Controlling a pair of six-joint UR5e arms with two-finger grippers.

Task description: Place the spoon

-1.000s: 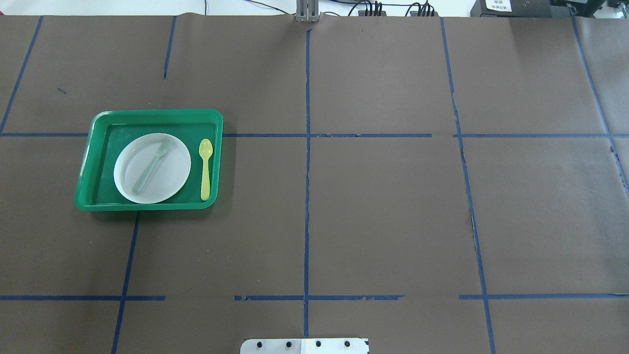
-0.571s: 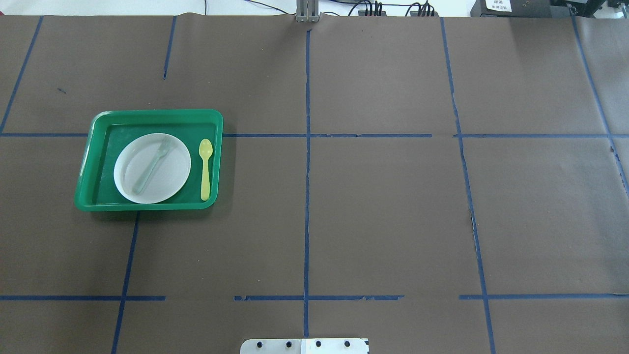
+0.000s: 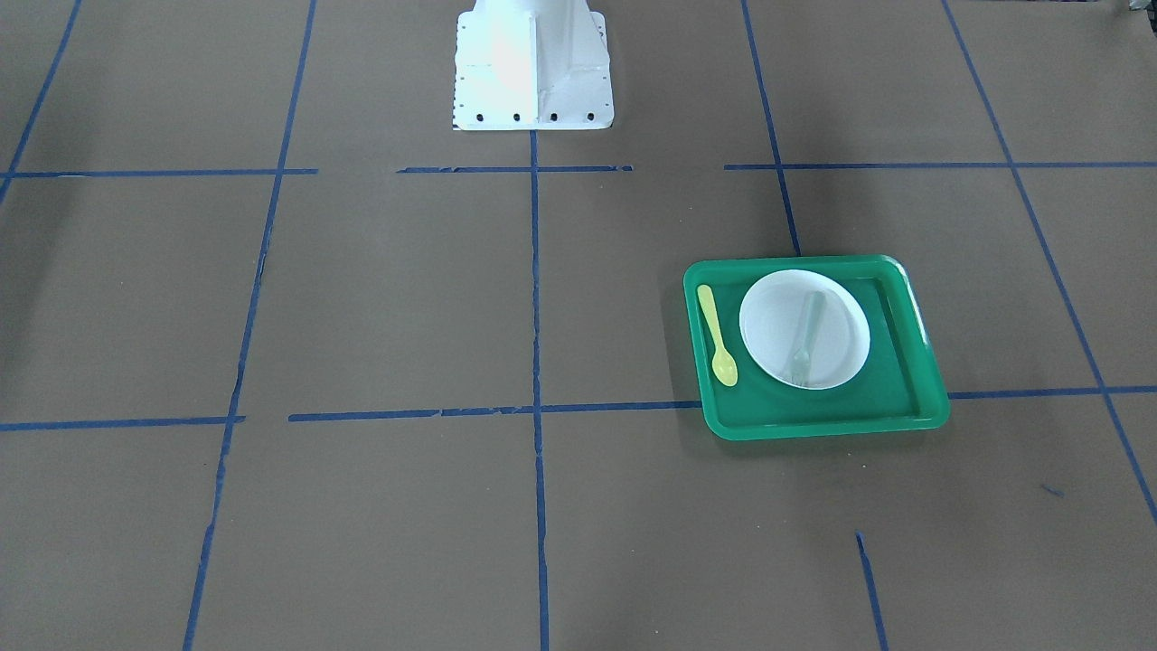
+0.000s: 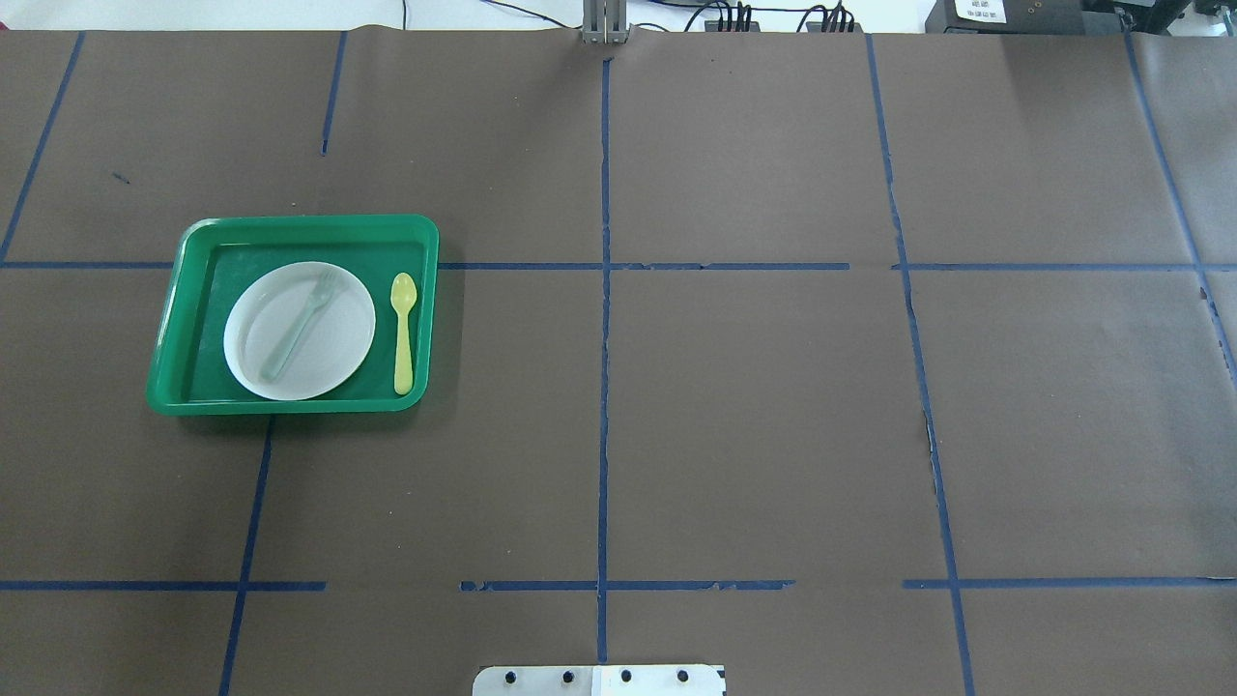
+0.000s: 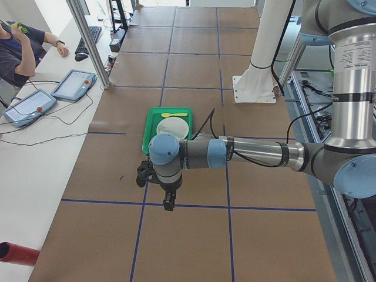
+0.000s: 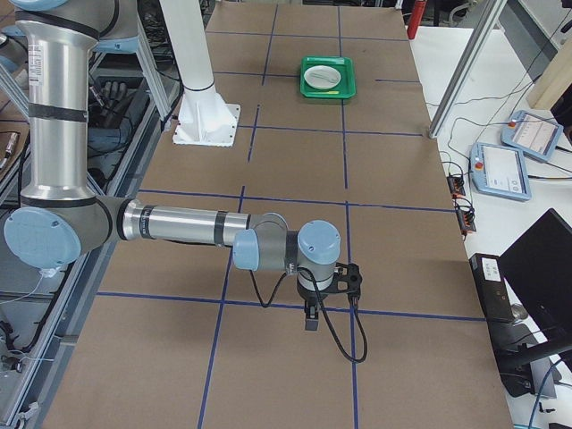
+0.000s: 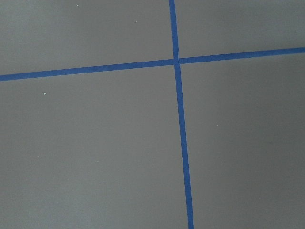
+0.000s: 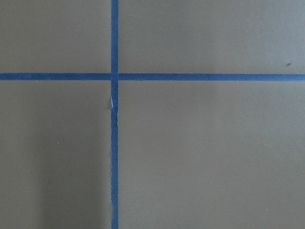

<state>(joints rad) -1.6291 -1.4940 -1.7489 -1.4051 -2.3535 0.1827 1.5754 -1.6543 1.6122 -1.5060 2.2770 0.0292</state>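
Tray [image 4: 309,224]: green, set on the brown surface [image 4: 763,425], over a line of the blue tape grid [image 4: 603,406].
Plate [image 4: 343,338]: white, laid in the tray.
Fork [image 4: 302,327]: grey-green, laid diagonally on the plate.
Tablets [image 5: 73,85]: two, seen beside the surface.

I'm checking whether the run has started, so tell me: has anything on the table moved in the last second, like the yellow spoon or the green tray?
Nothing visibly changed in the overhead view. The spoon lies in the green tray beside the white plate, apart from it, and the fork lies on the plate, all as before. No arm shows in that view.
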